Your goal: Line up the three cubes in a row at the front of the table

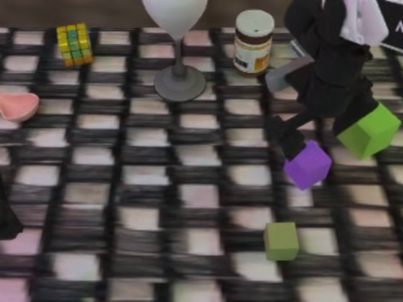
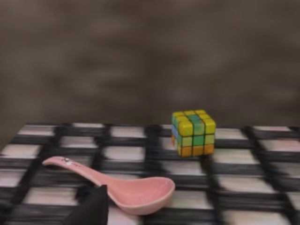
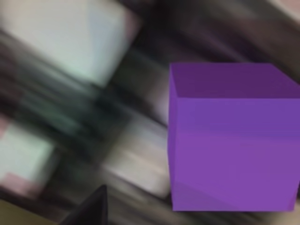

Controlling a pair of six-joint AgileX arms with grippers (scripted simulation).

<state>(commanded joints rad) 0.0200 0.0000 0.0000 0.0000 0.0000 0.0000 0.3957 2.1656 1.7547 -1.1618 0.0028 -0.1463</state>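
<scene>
Top view: the right gripper is close to the purple cube at the table's right side, the lime-green cube just right of it and the olive-green cube nearer the front. Left wrist view: a pink spoon and puzzle cube; whether the left gripper is clenched, I cannot tell. Right wrist view: the purple cube is in the right half of the frame.

free: table left of olive cube | blocked: purple cube behind it, lime cube farther back-right | gap between those two: probably passable
</scene>
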